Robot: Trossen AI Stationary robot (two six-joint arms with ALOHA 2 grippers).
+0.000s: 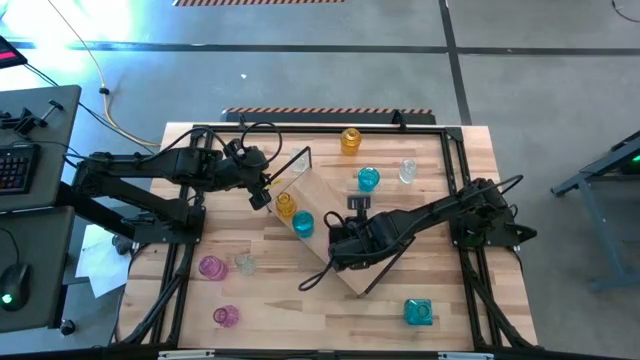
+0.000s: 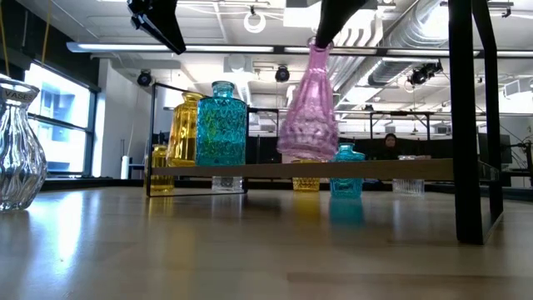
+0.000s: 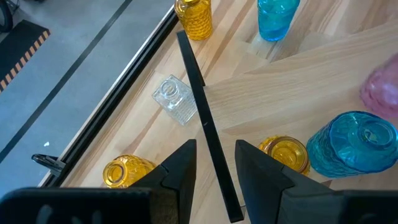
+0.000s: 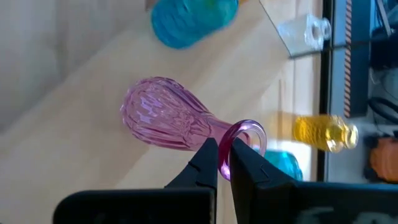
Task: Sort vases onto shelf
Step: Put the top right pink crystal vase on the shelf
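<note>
The shelf (image 1: 335, 235), a light-wood board with black end loops, lies slantwise mid-table. An amber vase (image 1: 286, 205) and a teal vase (image 1: 303, 224) stand on its far-left end. A pink long-necked vase (image 2: 308, 112) stands nearly upright at the board's middle, with my right gripper (image 4: 225, 163) shut on its rim. The arm hides that vase in the high view. My left gripper (image 3: 214, 155) hangs open above the shelf's black end loop (image 3: 205, 124), touching nothing. My right gripper pinches the pink vase's mouth rim (image 4: 224, 152) between its two fingers, one finger at the mouth's opening and one outside by the neck. The fingers slant down from above. The vase's base (image 2: 306, 157) is at the board's top; whether it rests there I cannot tell.
Loose vases stand on the table: amber (image 1: 350, 140), teal (image 1: 368, 179) and clear (image 1: 407, 170) at the far side, two pink (image 1: 211, 266) (image 1: 226, 315) and a clear one (image 1: 244, 263) near left, teal (image 1: 418, 312) near right. More small vases stand just beyond the shelf's far-left end.
</note>
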